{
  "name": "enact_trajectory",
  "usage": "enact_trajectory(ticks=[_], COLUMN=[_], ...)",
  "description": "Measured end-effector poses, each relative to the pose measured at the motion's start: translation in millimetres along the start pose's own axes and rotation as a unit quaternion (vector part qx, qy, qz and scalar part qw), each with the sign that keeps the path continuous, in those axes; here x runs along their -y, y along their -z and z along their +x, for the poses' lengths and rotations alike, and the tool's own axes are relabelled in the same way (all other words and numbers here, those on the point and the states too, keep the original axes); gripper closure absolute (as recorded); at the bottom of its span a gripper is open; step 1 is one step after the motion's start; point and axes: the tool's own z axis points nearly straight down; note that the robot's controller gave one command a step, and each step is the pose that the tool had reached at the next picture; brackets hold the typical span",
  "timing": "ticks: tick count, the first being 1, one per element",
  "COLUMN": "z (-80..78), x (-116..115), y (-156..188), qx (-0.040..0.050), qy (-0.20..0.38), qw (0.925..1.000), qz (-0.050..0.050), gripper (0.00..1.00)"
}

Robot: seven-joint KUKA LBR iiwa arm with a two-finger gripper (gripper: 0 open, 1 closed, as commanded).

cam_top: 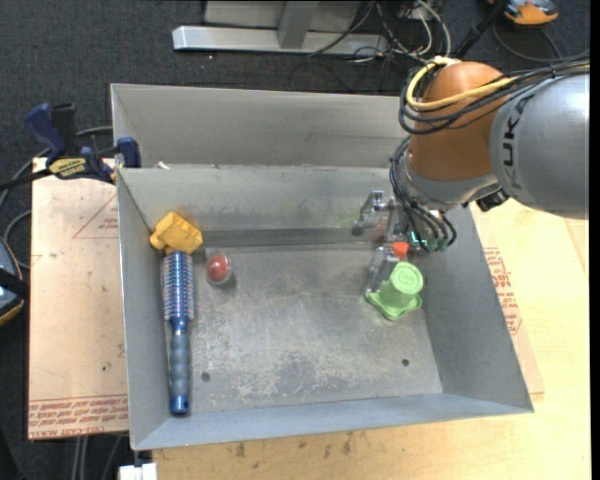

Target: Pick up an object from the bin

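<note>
The gripper (385, 270) is hanging right of centre, just above a small, bright green cup (403, 287) lying tilted; whether it is gripping cannot be told.

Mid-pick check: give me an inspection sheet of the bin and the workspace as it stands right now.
Surface: grey bin, floor scuffed.
Job's things: green cup at the right, tilted, just under the gripper.
Clutter: blue brush along the left wall; yellow block at its far end; red ball beside the brush, apart from it.
Grippers: gripper at the cup's upper edge; grasp cannot be told.
Cables: yellow and black loops over the orange wrist cover.
Surroundings: dark floor, loose cables behind the bin.
</note>
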Motion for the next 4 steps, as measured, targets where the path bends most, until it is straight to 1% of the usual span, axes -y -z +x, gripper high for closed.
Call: enact_trajectory(ticks=[1,2,3,4], z=[25.9,20.4,20.4,18.5], x=[79,74,74,111], y=[-55,-91,-90,155], qx=[0.0002,0.0147,0.0149,0.0079], qy=[0.030,0.051,0.052,0.261], qw=[0.9996,0.9986,0.9986,0.9653], qz=[0.002,0.002,0.002,0.004], gripper=[0.00,0.00,1.00,1.00])
